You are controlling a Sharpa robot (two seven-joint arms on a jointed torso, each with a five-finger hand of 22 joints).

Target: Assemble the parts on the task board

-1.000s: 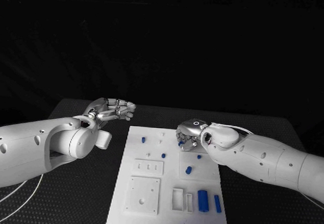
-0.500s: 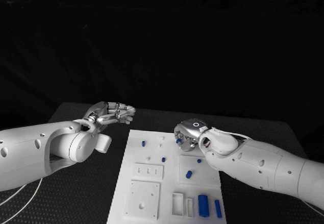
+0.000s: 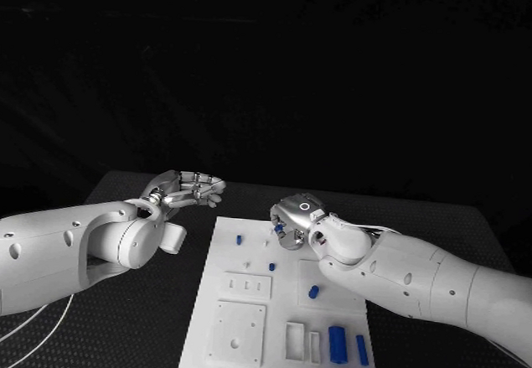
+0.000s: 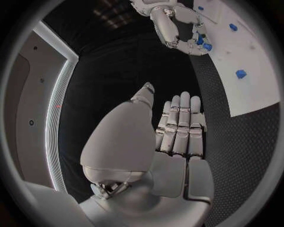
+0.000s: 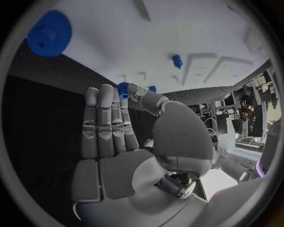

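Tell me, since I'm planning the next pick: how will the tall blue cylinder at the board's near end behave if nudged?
The blue cylinder looks rigid and smooth, so probably slippery. It lies on its side on the task board, so a sideways nudge would likely roll it toward the slimmer blue piece beside it.

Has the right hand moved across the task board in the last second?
Yes. The right hand, pinching a small blue part, has shifted toward the robot's left across the task board's far end, ending nearer the blue peg by its left edge.

Task board [image 3: 286, 299] mid-table [image 3: 457, 225], between hands. Left hand [image 3: 188, 188] off board's far left corner; right hand [image 3: 296, 220] over far end, small gear [image 5: 123, 90] at fingertips.
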